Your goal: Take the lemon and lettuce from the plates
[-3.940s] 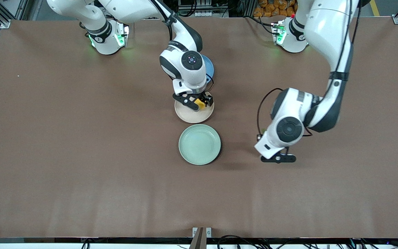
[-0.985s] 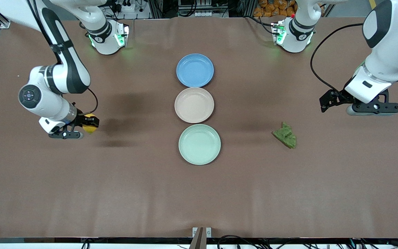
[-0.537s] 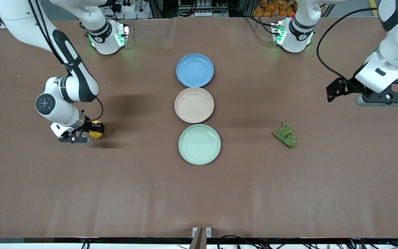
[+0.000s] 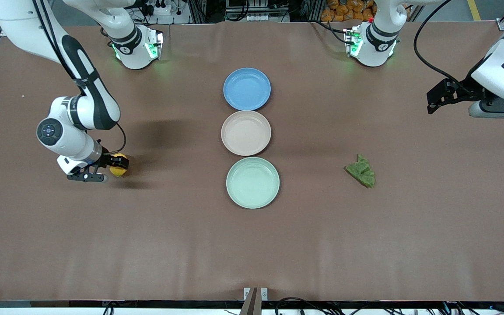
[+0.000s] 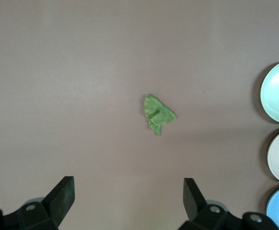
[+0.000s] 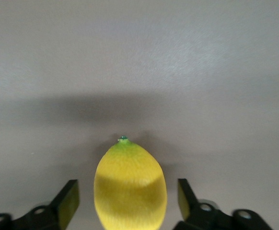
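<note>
- Lemon (image 4: 117, 170), small, oval and bright yellow with a green tip, lies on my brown table (image 4: 252, 245) toward my right arm's end, well apart from the plates.
- My right gripper (image 4: 108, 168) sits low around that lemon; in my right wrist view the lemon (image 6: 130, 188) lies between my two black fingers (image 6: 68, 201), with a gap on each side, so my jaws stand apart and grip nothing.
- My left gripper (image 4: 436, 99) hangs high over the table's edge at my left arm's end, jaws spread wide and holding nothing; that arm waits.
- Dark green wrinkly lettuce leaf (image 4: 361, 171) rests flat on the table toward my left arm's end, well apart from the plates; my left wrist view shows it (image 5: 157, 114) far below my fingers.
- Three round shallow plates stand in a row at mid-table: the blue plate (image 4: 246, 89) closest to my bases, the beige-pink plate (image 4: 246, 132) in the middle, the pale mint green plate (image 4: 253, 182) nearest the front camera.
</note>
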`<act>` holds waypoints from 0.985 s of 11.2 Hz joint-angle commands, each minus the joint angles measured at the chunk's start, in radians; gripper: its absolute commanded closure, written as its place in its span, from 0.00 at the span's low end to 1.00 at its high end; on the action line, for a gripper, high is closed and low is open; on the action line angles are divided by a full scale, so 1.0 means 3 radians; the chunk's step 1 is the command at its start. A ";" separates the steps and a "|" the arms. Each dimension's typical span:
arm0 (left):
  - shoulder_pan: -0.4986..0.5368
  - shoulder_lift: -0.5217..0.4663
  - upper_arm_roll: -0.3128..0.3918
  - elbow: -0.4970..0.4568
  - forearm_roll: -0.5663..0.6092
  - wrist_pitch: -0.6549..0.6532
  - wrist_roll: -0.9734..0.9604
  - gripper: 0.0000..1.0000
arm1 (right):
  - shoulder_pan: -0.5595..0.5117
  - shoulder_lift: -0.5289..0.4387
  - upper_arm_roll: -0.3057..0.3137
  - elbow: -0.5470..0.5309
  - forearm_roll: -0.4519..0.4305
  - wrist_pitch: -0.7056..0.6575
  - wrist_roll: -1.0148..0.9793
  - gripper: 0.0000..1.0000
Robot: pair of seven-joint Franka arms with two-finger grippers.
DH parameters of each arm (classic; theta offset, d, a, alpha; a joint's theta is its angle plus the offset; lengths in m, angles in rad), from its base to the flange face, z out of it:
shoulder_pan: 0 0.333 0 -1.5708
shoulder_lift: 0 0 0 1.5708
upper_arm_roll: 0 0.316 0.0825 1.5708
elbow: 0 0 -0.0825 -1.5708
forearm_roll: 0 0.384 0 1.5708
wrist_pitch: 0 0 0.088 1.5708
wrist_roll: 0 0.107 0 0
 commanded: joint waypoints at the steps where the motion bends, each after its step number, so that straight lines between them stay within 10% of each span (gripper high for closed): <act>1: 0.0002 0.0055 -0.0002 0.0172 -0.0045 -0.0067 0.0076 0.00 | 0.0256 -0.0471 -0.0259 0.0266 0.0065 -0.0865 0.0077 0.00; 11: 0.0001 0.0035 -0.0048 0.0141 -0.0075 0.0071 0.0204 0.00 | 0.0277 -0.1243 -0.0214 0.1703 0.0070 -0.2683 0.0021 0.00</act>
